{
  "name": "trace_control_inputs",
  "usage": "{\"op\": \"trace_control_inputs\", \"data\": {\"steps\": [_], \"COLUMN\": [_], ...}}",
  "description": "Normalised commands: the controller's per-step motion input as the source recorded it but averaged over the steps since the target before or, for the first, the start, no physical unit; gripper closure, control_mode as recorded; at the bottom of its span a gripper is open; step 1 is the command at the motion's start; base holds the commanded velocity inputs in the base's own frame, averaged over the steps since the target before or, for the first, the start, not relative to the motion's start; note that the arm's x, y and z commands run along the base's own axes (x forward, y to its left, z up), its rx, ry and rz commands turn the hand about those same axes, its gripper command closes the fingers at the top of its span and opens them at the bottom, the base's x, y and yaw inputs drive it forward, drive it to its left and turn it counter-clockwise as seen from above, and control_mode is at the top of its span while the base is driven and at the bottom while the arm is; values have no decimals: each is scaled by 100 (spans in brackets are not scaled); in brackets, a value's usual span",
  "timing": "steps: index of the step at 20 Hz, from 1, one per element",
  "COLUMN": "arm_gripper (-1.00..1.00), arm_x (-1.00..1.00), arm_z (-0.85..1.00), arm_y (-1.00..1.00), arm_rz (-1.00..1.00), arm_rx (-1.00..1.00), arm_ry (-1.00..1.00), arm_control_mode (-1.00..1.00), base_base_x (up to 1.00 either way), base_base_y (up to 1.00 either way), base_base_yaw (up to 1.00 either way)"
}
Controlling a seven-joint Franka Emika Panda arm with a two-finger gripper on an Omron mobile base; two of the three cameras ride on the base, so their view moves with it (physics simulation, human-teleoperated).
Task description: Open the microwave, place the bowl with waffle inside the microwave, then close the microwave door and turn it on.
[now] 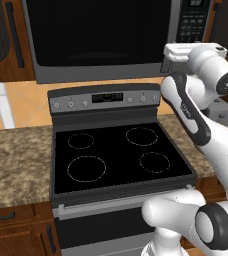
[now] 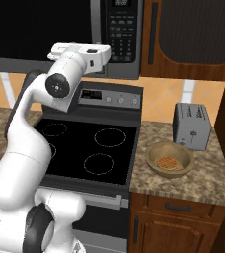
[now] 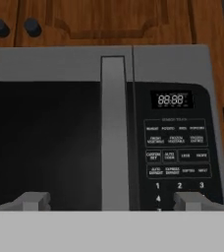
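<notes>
The microwave (image 1: 106, 37) over the stove (image 1: 118, 155) stays unopened, its door (image 3: 45, 142) flush; every step remains. The gripper (image 3: 111, 201), fingers spread wide and empty, faces the door's vertical handle (image 3: 114, 133). The bowl (image 2: 169, 159) holding the waffle (image 2: 166, 162) waits on the counter (image 2: 203, 178) beside the toaster (image 2: 192, 125).

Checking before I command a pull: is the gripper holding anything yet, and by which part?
Nothing is held. The gripper is open in front of the microwave door, its fingertips either side of the door handle, not closed on it.
</notes>
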Motion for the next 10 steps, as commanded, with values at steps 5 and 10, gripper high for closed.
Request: {"op": "trace_control_inputs", "data": {"steps": [5,10], "arm_gripper": [-100,-100], "arm_x": [28,37], "arm_z": [0,3], "arm_y": [-15,-14], "arm_rz": [3,1], "arm_rx": [0,0], "arm_ry": [-2,0], "arm_control_mode": [-100,-100], "base_base_x": [0,0], "base_base_y": [0,0], "base_base_yaw": [0,0]}}
